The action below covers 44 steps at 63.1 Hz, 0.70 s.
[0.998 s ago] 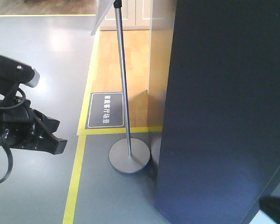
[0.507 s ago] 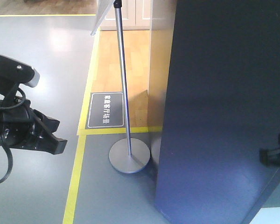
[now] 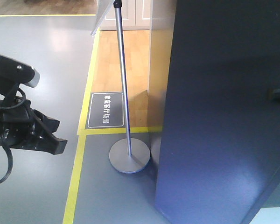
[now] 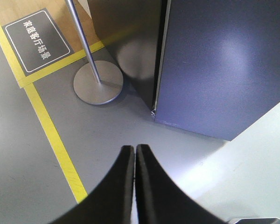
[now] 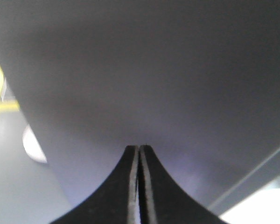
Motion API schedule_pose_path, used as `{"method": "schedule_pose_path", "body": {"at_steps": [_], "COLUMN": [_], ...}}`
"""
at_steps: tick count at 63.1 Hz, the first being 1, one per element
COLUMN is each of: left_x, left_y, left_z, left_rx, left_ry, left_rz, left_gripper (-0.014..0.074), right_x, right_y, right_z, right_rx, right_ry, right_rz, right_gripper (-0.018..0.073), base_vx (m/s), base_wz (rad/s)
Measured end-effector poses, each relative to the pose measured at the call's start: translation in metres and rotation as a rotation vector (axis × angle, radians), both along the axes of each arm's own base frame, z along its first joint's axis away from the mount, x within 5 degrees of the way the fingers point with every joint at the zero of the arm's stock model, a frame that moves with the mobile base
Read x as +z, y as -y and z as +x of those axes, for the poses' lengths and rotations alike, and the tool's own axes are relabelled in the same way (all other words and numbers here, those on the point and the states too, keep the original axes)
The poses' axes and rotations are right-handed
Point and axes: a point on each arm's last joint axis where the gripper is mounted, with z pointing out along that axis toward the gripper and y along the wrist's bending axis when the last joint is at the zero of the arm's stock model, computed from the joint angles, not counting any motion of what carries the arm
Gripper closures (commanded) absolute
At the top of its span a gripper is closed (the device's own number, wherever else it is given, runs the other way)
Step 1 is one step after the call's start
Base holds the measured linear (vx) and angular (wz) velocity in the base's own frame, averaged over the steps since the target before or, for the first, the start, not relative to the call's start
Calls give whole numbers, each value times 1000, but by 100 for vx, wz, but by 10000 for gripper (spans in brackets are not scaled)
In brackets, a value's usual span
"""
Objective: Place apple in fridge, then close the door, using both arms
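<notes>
Seemingly, the closing of the door is the step in hand. The tall dark navy blue smooth-fronted door (image 3: 224,112) fills the right half of the front-facing view, and in the right wrist view it fills nearly the whole frame (image 5: 144,70). The right end effector (image 5: 139,148) is seen at the bottom centre of that view with its two black fingers pressed together, nothing held between them, their tips very near the panel; contact cannot be confirmed. The left end effector (image 4: 135,148) is likewise pinched together and empty, hanging over the grey floor (image 4: 46,186) at the bottom centre of its view, well apart from the door (image 4: 224,60).

No apple is seen in any view; it is judged to be inside the fridge already, though the interior is hidden. A steady push on the panel by the right arm is what the next move is judged to call for.

Counted: one door, two end effectors, one silver pole stand with a round base (image 3: 129,155), one dark floor sign (image 3: 106,110).
</notes>
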Motion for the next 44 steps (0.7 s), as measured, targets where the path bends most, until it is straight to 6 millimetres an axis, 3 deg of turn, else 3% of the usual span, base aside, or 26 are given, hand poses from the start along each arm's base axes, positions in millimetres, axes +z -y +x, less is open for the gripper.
{"method": "schedule_pose_path", "body": {"at_steps": [21, 32, 44], "left_x": [0, 0, 0], "left_y": [0, 0, 0], "left_z": [0, 0, 0], "left_rx": [0, -1, -1], "left_ry": [1, 1, 1], "left_rz": [0, 0, 0], "left_gripper": [603, 603, 603], "right_x": [15, 26, 25], "right_y": [26, 31, 34], "right_z": [32, 53, 86], "right_rx": [-71, -71, -63], "right_ry": [56, 93, 89], "right_rz": [38, 13, -13], "right_gripper": [564, 564, 564], "base_vx": [0, 0, 0], "base_wz": [0, 0, 0]}}
